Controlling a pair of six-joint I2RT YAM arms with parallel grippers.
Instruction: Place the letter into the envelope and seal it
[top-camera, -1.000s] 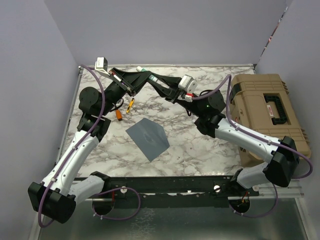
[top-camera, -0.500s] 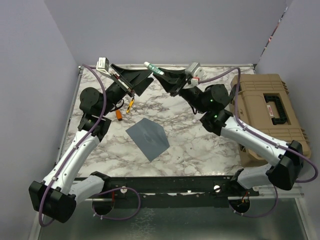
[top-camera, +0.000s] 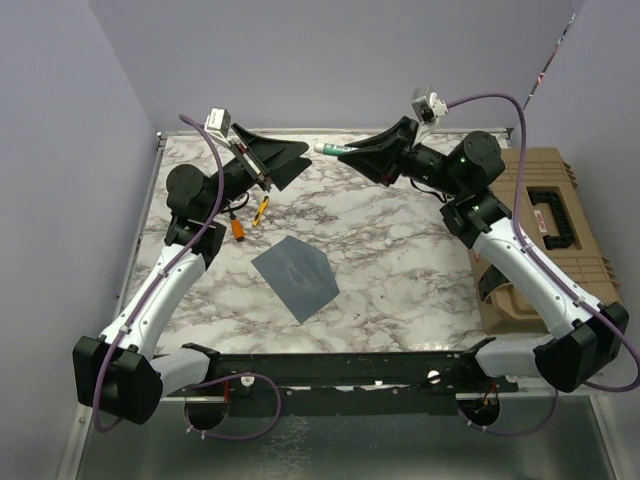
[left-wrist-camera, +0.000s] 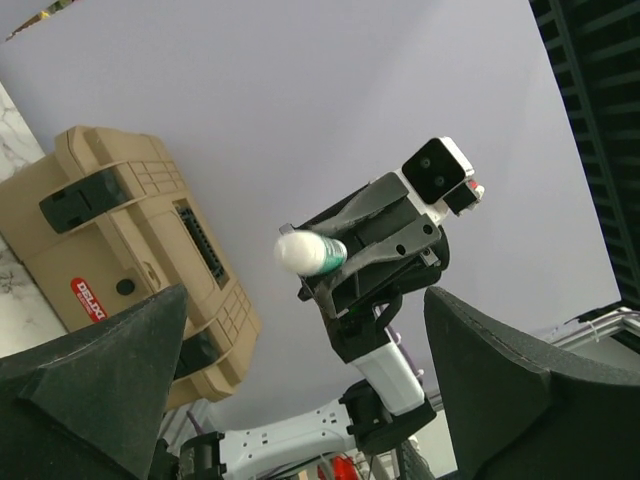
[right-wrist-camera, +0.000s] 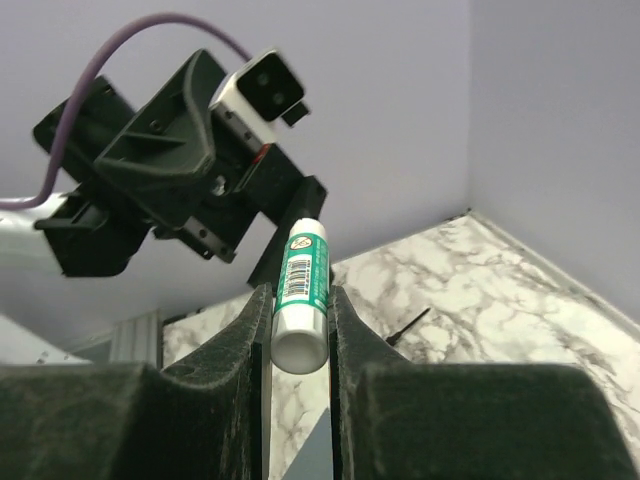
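Note:
The grey-blue envelope (top-camera: 295, 277) lies flat mid-table, flap side hidden; a sliver of the envelope (right-wrist-camera: 312, 450) shows between the right fingers. The letter is out of view. My right gripper (top-camera: 350, 152) is raised at the back right, shut on a green-and-white glue stick (top-camera: 328, 148) that points left. In the right wrist view the glue stick (right-wrist-camera: 303, 285) sits pinched between both pads of the right gripper (right-wrist-camera: 300, 295). My left gripper (top-camera: 285, 160) hovers at the back left, open and empty, facing the stick. From the left gripper (left-wrist-camera: 305, 300), the glue stick (left-wrist-camera: 308, 253) is seen end-on.
A tan hard case (top-camera: 535, 225) fills the table's right edge. Small orange parts (top-camera: 238, 228) and a yellow-and-black tool (top-camera: 260, 208) lie near the left arm. Purple walls close the back and sides.
Both grippers met at the glue stick a second ago. The left gripper has opened and let go; the right arm has pulled back to the right with the stick.

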